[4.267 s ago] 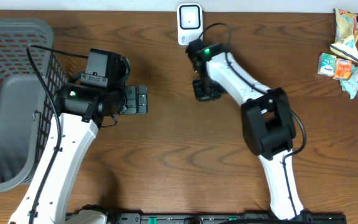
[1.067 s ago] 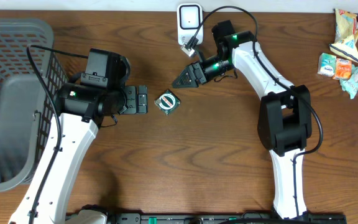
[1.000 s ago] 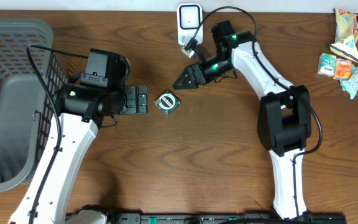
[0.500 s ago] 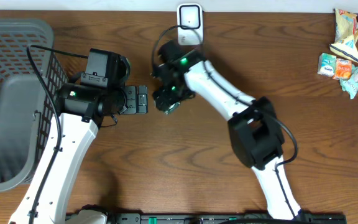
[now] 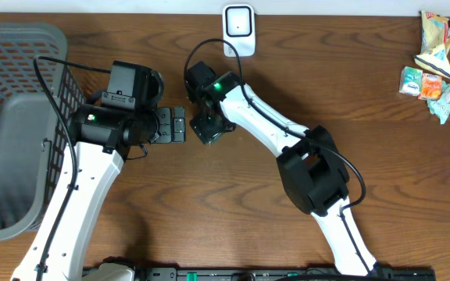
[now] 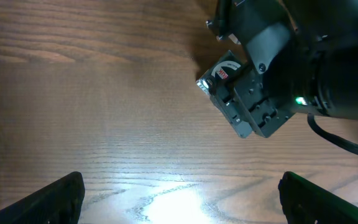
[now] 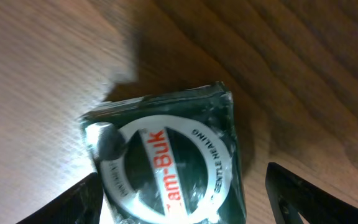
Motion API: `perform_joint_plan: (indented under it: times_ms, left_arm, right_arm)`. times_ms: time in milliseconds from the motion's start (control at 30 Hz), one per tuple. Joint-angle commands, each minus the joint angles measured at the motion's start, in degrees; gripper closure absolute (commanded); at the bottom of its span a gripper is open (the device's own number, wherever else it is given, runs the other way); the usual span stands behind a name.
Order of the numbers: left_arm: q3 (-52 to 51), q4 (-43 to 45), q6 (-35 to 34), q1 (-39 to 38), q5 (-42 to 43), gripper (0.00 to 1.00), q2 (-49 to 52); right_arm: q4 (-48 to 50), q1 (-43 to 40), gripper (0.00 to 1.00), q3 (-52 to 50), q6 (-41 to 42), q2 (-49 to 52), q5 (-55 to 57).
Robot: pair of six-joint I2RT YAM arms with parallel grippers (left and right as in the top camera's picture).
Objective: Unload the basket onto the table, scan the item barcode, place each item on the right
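- Box (image 7: 166, 158), dark green with a round white label in red lettering, lies flat on the desk (image 5: 209, 218), label up. It sits left of the desk's middle, between the two arms.
- From overhead the box is almost wholly hidden under the right gripper (image 5: 208, 127), which points straight down over it.
- The right jaws are spread. In the right wrist view one finger stands on each side of the box, and bare wood shows between only the right-hand finger and the box's edge.
- Whether the fingertips touch the desk cannot be told.
- The left gripper (image 5: 178, 125) is just beside the right one, on its left, aimed toward the box. Its jaws are spread wide and hold nothing.
- In the left wrist view a corner of the box and part of its label show beyond the right gripper's body.
- A white scanner (image 5: 239, 29) stands at the desk's far edge, near the box and behind it.
- A grey basket (image 5: 14, 47) fills the desk's left end, beside the left arm.
- A few snack packets (image 5: 432, 74) lie at the far right corner, well apart from the box.
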Motion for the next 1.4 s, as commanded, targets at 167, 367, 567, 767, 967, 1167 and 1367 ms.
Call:
perform_joint_plan:
  times_ms: [167, 367, 567, 767, 967, 1167, 1367]
  left_arm:
    - [0.63, 0.0, 0.35, 0.07, -0.31, 0.02, -0.37]
    - [0.63, 0.0, 0.35, 0.07, -0.31, 0.03, -0.37]
    - [0.63, 0.0, 0.35, 0.07, -0.31, 0.02, -0.37]
    - [0.63, 0.0, 0.35, 0.07, -0.31, 0.02, -0.39]
    - [0.63, 0.0, 0.35, 0.07, -0.31, 0.02, -0.37]
    - [0.63, 0.02, 0.35, 0.07, -0.31, 0.02, -0.37]
    - [0.63, 0.0, 0.35, 0.07, -0.31, 0.02, -0.37]
  right_arm:
    - [-1.86, -0.22, 0.3, 0.76, -2.58, 3.17, 4.74]
    - [-2.05, -2.84, 0.31, 0.79, 0.98, 3.17, 9.22]
    - [-3.02, -7.1, 0.32, 0.79, 2.21, 3.15, 6.69]
    - [-4.83, -7.78, 0.29, 0.79, -1.18, 3.15, -4.55]
    - [-6.56, -7.98, 0.23, 1.09, -1.2, 3.04, -3.82]
    - [-4.92, -8.66, 0.11, 4.7, -5.84, 2.99, 7.1]
    - [-1.92, -8.31, 0.1, 4.09, -6.38, 3.02, 3.98]
